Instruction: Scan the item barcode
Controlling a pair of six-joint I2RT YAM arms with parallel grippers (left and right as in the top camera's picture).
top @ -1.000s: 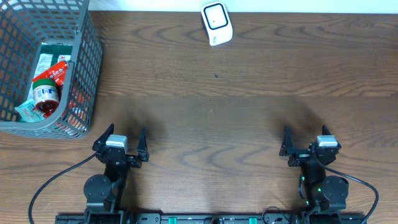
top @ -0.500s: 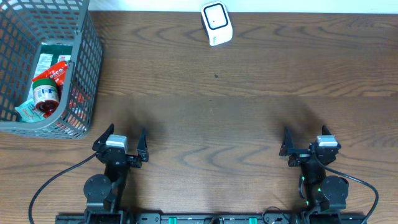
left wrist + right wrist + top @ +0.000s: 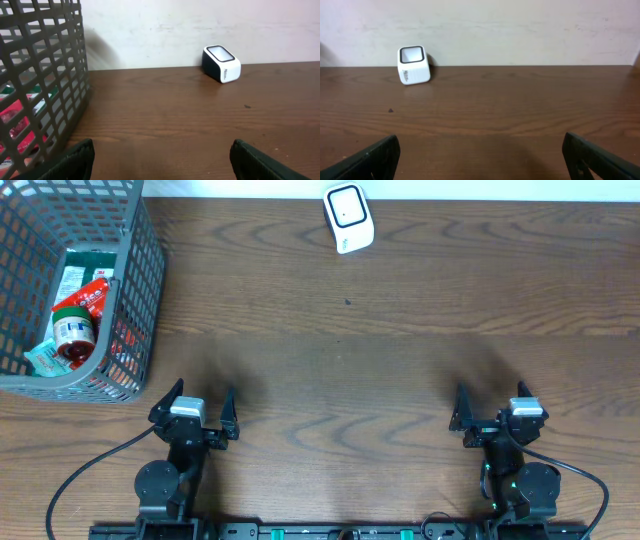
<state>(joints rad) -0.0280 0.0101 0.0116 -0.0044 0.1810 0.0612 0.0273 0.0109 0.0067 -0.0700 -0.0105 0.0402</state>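
Left jaws and right jaws wide apart, empty; scanner (image 3: 348, 218) well beyond them.

A dark wooden table (image 3: 400, 360) meets a pale wall (image 3: 520, 30).

No change shows between the earlier overhead pictures and now: the left gripper (image 3: 205, 390) and right gripper (image 3: 490, 392) at the near edge, the grey plastic mesh basket (image 3: 135, 290) far left and the white cube-shaped scanner (image 3: 348, 217) at the far edge all match.

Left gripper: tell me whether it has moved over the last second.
No. In the overhead view the left gripper keeps the same spot off the near corner of the basket.
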